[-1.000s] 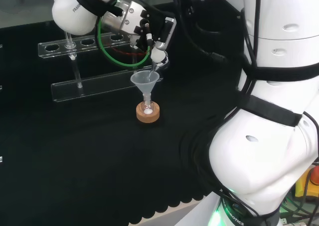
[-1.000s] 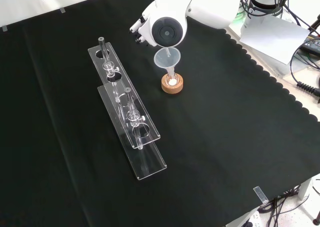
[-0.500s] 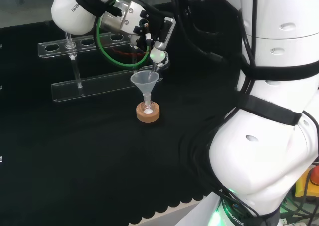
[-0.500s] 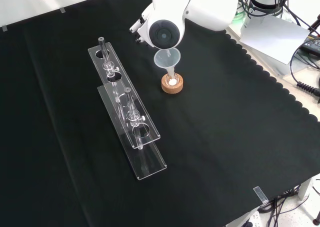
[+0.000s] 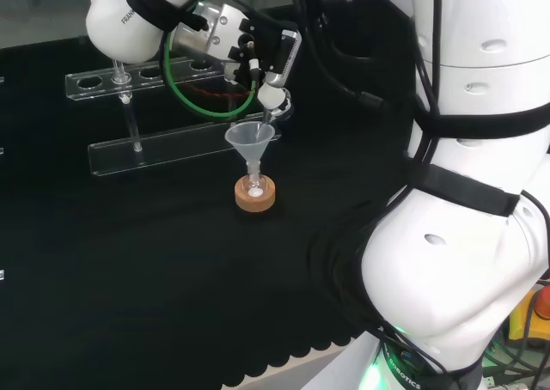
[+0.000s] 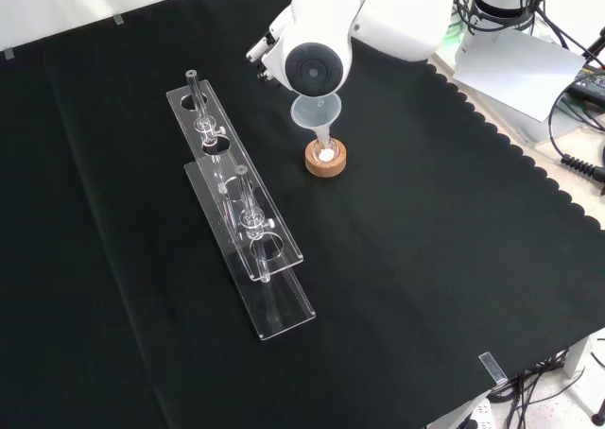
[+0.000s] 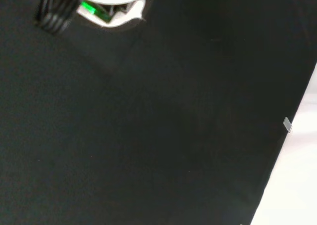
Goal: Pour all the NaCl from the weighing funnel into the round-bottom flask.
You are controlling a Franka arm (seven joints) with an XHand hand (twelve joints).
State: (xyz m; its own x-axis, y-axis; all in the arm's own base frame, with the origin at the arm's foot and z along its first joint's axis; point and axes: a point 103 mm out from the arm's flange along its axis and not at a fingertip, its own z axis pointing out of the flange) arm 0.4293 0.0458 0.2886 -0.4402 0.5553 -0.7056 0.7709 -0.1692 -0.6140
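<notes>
Head view is showing the hand (image 5: 268,57) gripping the weighing funnel (image 5: 275,108) between its fingers, tilting its spout over the mouth of a clear funnel (image 5: 250,137) sitting in the round-bottom flask (image 5: 254,185), which is standing on a cork ring (image 5: 256,194) holding white powder.

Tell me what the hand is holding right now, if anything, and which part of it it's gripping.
The hand holds a small clear weighing funnel by its upper end, its lower tip pointing into the funnel on the flask.
</notes>
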